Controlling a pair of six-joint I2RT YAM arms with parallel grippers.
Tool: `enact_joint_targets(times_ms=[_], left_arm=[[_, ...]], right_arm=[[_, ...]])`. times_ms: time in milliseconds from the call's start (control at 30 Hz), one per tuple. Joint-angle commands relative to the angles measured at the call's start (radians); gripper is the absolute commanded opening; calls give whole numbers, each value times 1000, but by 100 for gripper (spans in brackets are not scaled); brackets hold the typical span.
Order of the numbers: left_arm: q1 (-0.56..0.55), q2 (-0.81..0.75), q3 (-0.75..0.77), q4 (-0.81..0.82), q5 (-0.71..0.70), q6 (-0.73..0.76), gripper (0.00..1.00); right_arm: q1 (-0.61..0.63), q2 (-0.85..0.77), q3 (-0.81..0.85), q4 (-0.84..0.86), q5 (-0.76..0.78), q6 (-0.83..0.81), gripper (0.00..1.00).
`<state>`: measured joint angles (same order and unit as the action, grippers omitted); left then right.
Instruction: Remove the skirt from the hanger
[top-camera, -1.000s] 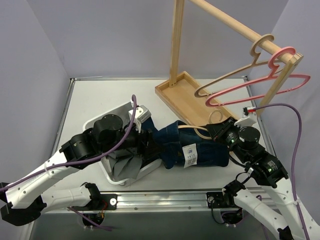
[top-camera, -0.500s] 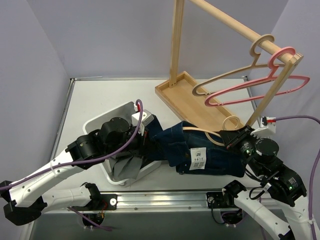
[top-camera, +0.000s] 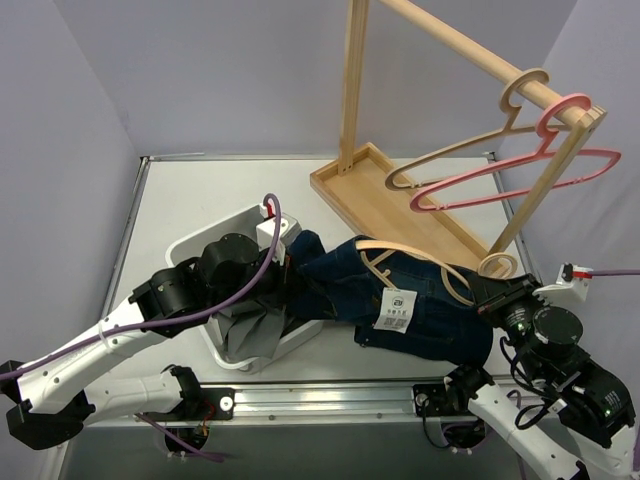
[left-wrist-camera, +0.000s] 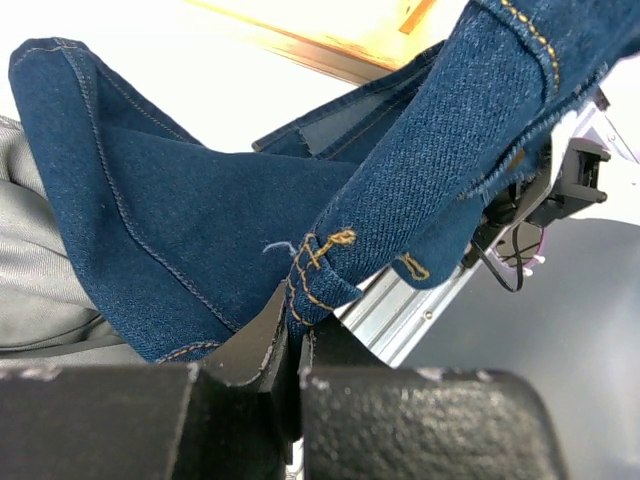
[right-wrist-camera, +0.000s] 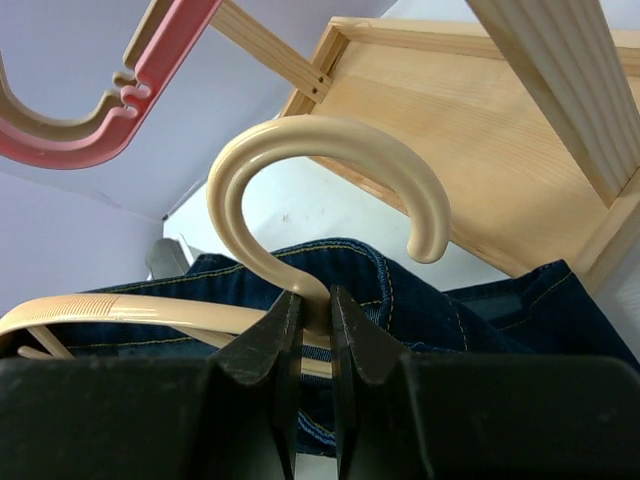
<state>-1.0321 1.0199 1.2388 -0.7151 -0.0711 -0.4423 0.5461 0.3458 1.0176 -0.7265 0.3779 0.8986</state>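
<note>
Denim skirt (top-camera: 430, 322) is held up above the counter (top-camera: 200, 200) between the two grippers. The left gripper (left-wrist-camera: 296, 335) is clamped on its edge. The right gripper (right-wrist-camera: 308, 318) pinches the neck of the cream hanger (right-wrist-camera: 330, 140), with the skirt just beyond it.

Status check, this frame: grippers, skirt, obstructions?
Left gripper shut on skirt edge. Right gripper shut on hanger neck. Skirt spread between them, one end over white bin. Wooden rack close beside right gripper.
</note>
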Motion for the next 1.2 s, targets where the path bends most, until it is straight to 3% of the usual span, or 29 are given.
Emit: enact_joint_targets(times_ms=[0, 500, 700, 867, 1000, 1167], left_arm=[[17, -26, 33, -20, -14, 14, 2], [18, -26, 44, 5, 54, 16, 2], [17, 63, 112, 46, 249, 40, 2], [12, 170, 205, 35, 329, 85, 2], [14, 190, 266, 23, 292, 106, 2], [18, 233, 540, -107, -34, 235, 2]], right_arm=[[-2, -47, -14, -7, 165, 28, 0], [51, -142, 6, -18, 197, 88, 0], [60, -91, -17, 175, 30, 57, 0], [60, -15, -25, 387, -118, 56, 0], [60, 70, 59, 473, -163, 34, 0], [60, 186, 249, 406, -123, -55, 0]])
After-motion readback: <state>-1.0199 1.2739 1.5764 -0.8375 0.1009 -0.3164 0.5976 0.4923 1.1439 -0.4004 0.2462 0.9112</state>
